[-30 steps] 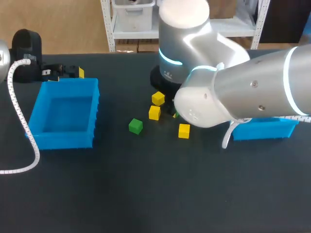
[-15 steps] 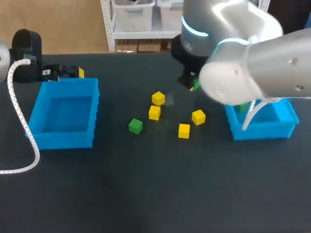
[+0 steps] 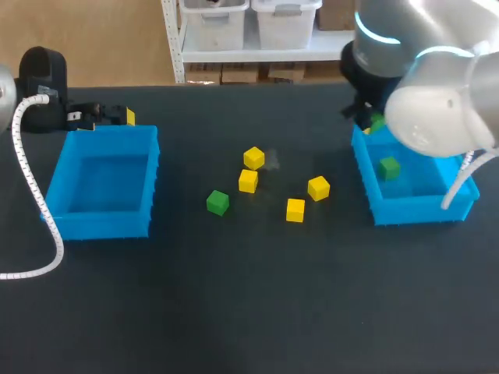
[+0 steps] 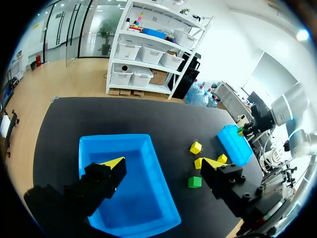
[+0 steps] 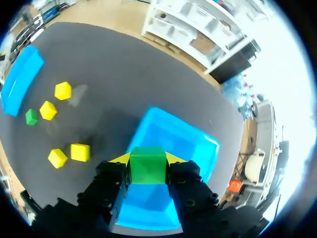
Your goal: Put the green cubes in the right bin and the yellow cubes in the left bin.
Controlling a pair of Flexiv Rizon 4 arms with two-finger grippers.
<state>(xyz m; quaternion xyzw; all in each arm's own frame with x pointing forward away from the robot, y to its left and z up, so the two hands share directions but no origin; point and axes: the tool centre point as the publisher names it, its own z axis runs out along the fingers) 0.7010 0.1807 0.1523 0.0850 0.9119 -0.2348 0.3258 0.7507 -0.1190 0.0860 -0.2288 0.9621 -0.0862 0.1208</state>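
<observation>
Right gripper (image 5: pixel 147 162): both yellow-tipped fingers clamped on a held green cube (image 5: pixel 147 166), one on either side.
Held green cube, location: in the air over the far corner of the right bin (image 3: pixel 413 209), on the side nearest the table's middle.
Right bin, contents: one binned green cube (image 3: pixel 389 167) lying on its floor.
Left gripper (image 4: pixel 163 163): fingers spread wide with nothing between them; the left bin (image 4: pixel 133 188) lies under and ahead of it.
Loose green cube (image 3: pixel 217 202): on the table (image 3: pixel 234 296) between the two bins, nearer the left bin.
Yellow cubes (image 3: pixel 253 158) (image 3: pixel 248 181) (image 3: pixel 318 188) (image 3: pixel 295 209): four on the table between the bins, near one another but apart.
</observation>
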